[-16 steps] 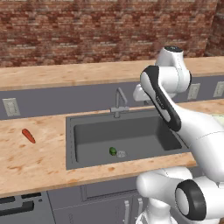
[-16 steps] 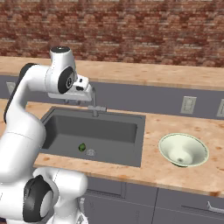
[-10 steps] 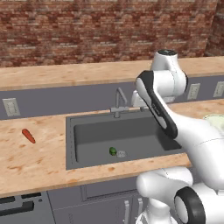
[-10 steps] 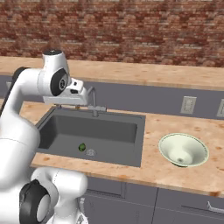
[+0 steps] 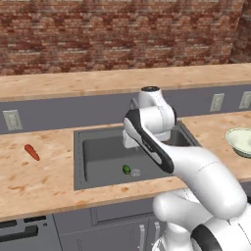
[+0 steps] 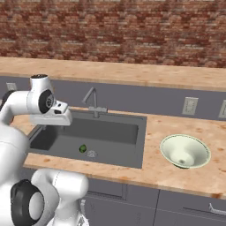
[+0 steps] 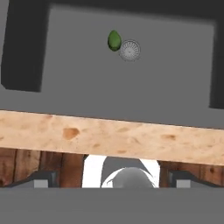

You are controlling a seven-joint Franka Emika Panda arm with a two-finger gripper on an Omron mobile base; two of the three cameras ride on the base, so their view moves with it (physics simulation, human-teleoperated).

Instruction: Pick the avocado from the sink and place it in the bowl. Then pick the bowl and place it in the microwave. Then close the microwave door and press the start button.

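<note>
Hand view: oval green avocado (image 7: 114, 40) beside round metal drain (image 7: 130, 50).

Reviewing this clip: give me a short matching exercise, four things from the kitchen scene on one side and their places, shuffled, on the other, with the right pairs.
Things:
1. avocado
2. bowl
3. carrot
4. faucet

Places:
A. on the counter to the right of the sink
B. at the back rim of the sink
C. on the sink floor, beside the round drain
D. on the counter to the left of the sink

Pairs: 1-C, 2-A, 3-D, 4-B
</note>
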